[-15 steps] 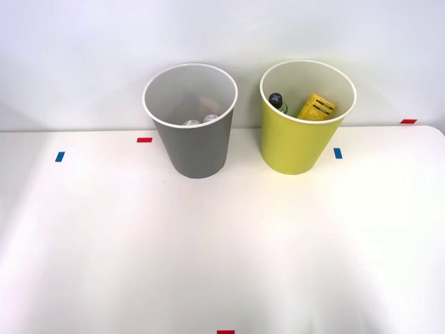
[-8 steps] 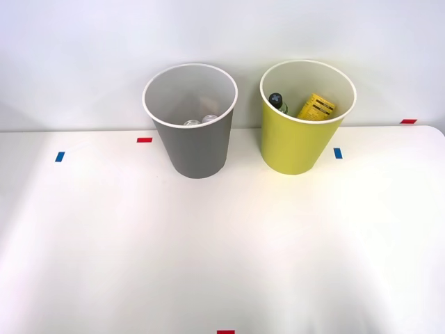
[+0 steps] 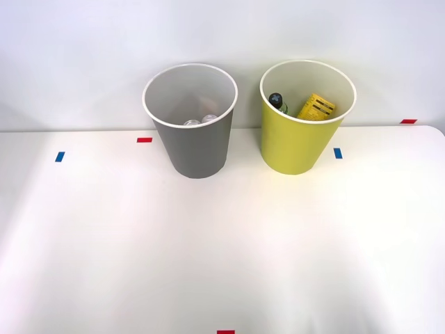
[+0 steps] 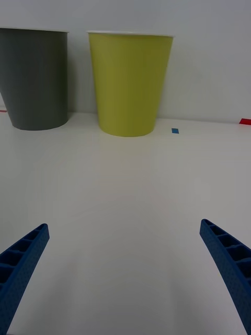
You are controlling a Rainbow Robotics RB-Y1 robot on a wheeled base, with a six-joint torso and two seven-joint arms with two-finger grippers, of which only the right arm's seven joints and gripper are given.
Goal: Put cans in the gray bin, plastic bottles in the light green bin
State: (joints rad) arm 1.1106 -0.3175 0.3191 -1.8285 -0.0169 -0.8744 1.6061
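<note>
The gray bin [image 3: 195, 142] stands at the back of the white table, left of the light green bin [image 3: 297, 142]. Silver tops of two cans [image 3: 200, 121] show low inside the gray bin. Inside the light green bin lie the plastic bottles: a clear one with a dark cap [image 3: 277, 101] and a yellow ribbed one with black marks [image 3: 316, 107]. In the right wrist view my right gripper [image 4: 124, 230] is open and low over the table, with nothing between its blue fingers [image 4: 23, 256]. It faces the light green bin [image 4: 129, 84] from a distance, the gray bin [image 4: 35, 78] beside that.
Small tape marks dot the table: red [image 3: 144, 140] and blue [image 3: 60, 156] at the left, blue [image 3: 338, 153] and red [image 3: 408, 121] at the right, red [image 3: 225, 332] at the front edge. A pale wall rises just behind the bins.
</note>
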